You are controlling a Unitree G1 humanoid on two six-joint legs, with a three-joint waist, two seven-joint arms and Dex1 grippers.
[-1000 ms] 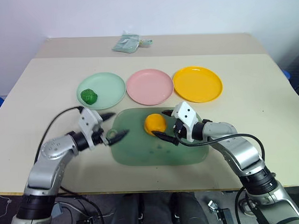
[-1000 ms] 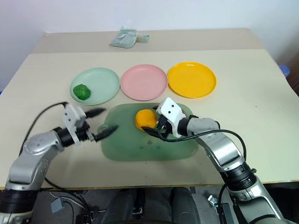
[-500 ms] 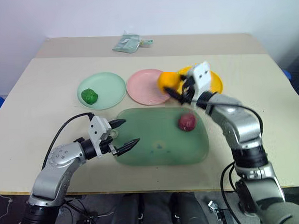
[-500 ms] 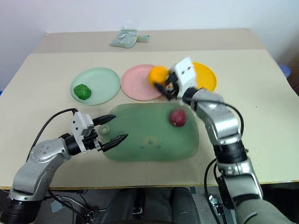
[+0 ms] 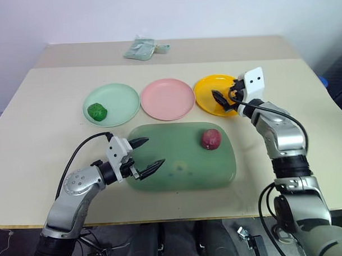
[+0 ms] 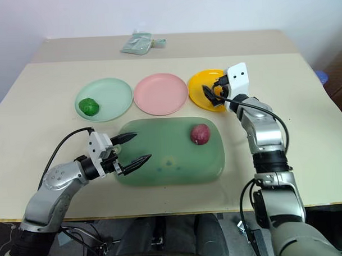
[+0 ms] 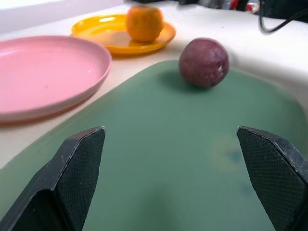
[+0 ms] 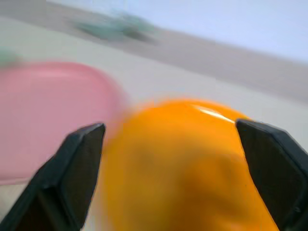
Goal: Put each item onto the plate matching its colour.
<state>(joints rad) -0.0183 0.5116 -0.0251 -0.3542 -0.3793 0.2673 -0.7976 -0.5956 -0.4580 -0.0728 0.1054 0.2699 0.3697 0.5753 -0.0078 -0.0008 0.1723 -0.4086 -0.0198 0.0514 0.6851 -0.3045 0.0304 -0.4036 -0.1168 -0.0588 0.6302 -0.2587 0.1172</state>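
The pale surface (image 5: 42,127) carries the big green tray (image 5: 184,172) nearest the robot. Beyond the tray sit three plates in a row: mint green plate (image 5: 120,96) at ten o'clock, pink plate (image 5: 167,98) at twelve, yellow plate (image 5: 206,93) at two.

The dark green ball (image 5: 97,112) already rests on the mint plate. The red-purple ball (image 5: 211,139) lies on the tray's far right part, at about two o'clock from the left gripper (image 5: 148,154), whose jaws stand wide with nothing between them, over the tray's left edge. The right gripper (image 5: 220,99) hovers over the yellow plate, nearer that ball by my reckoning. It is a round thing, so no long axis matters.

The left wrist view shows the orange ball (image 7: 144,22) sitting on the yellow plate, while the head views have the right gripper covering it. In the right wrist view the jaws stand apart, the orange ball between them; whether they touch it I cannot tell.
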